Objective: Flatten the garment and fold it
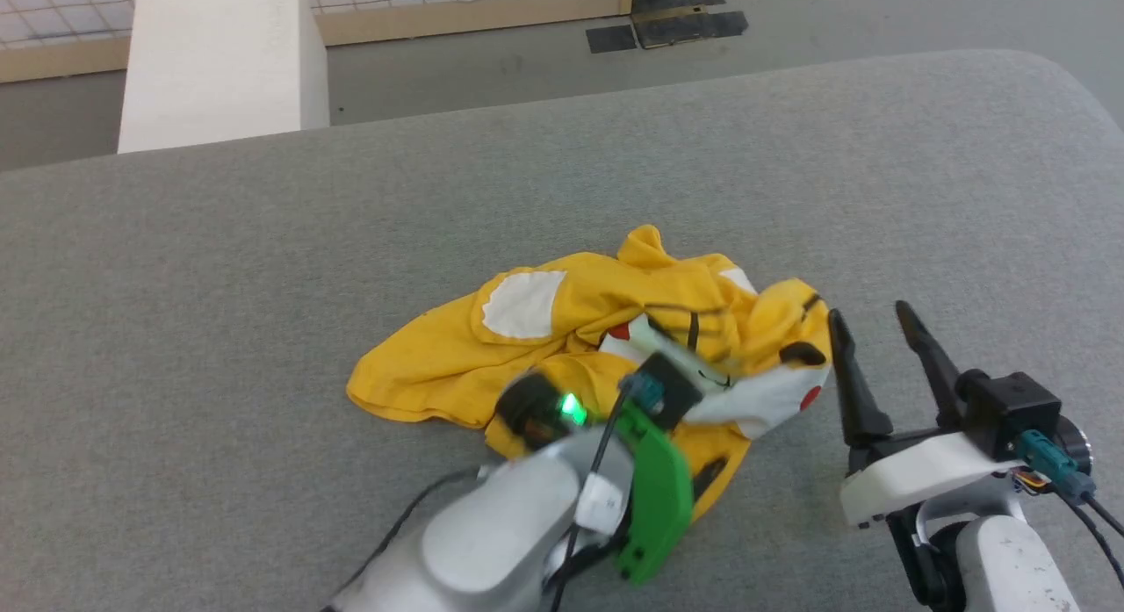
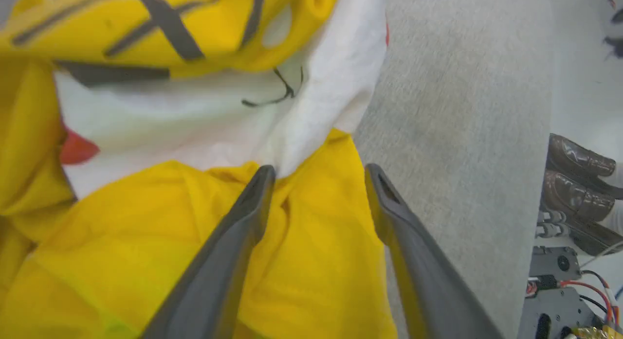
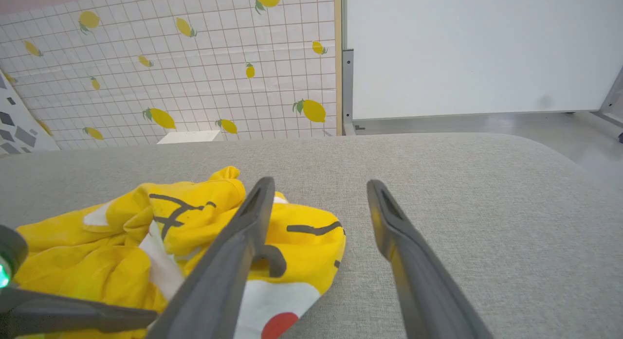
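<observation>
Crumpled shirt (image 1: pixel 439 357) lay in a heap at the lower middle of the head frame, on the grey padded table (image 1: pixel 263 287), with white patches, a red dot and black stripes showing among the folds. Over its near edge hung the left claw (image 2: pixel 319 169), fingers wide apart, yellow cloth beneath them, nothing pinched. At lower right the right claw (image 1: pixel 869 315) sat just beside the heap, fingers spread, holding nothing. A white box (image 1: pixel 219 59) stood upper left, beyond the table.
</observation>
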